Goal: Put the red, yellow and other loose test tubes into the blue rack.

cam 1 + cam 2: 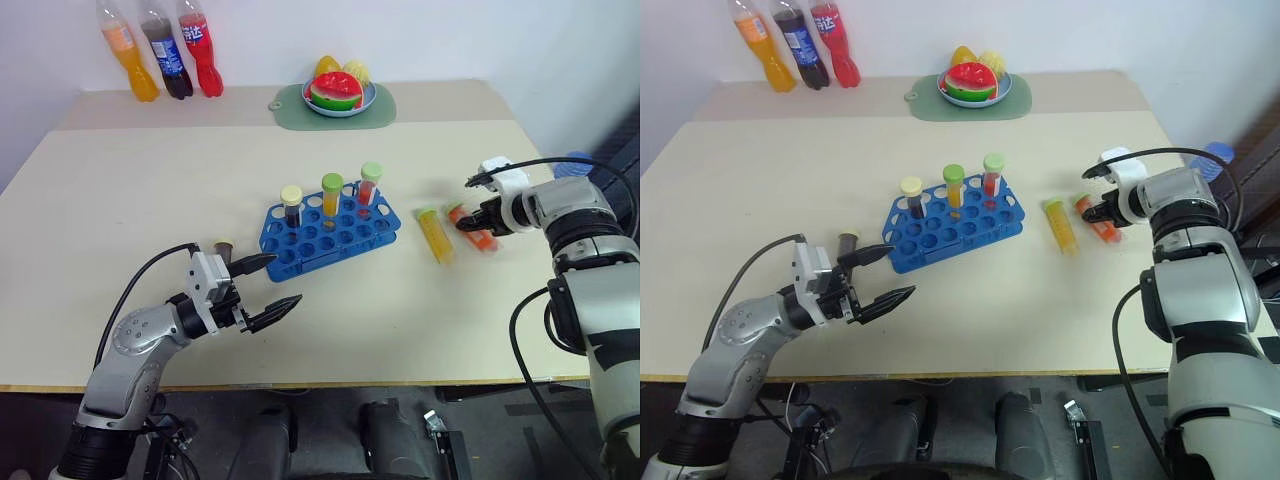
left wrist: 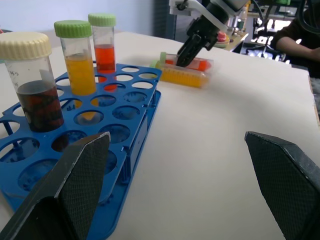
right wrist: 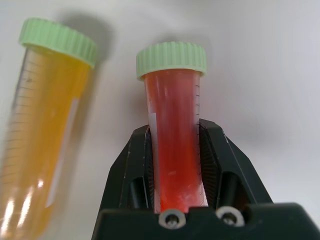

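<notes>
The blue rack (image 1: 345, 240) stands mid-table and holds three upright tubes: a dark one with a cream cap (image 1: 291, 206), a yellow one (image 1: 331, 196) and a red one (image 1: 370, 186), both green-capped. To its right a loose yellow tube (image 1: 436, 236) lies flat. Beside it lies a loose red tube (image 3: 172, 110), with my right gripper (image 1: 470, 222) shut on its body. My left gripper (image 1: 283, 280) hovers open left of the rack, nothing between its fingers (image 2: 75, 185). A small tan-capped tube (image 1: 848, 240) stands just behind it, partly hidden.
Three soda bottles (image 1: 160, 50) stand at the back left edge. A plate of fruit (image 1: 340, 95) sits on a green mat at the back middle. A blue-lidded object (image 1: 575, 160) is off the table's right edge. A person's arm (image 2: 300, 45) is beyond the table.
</notes>
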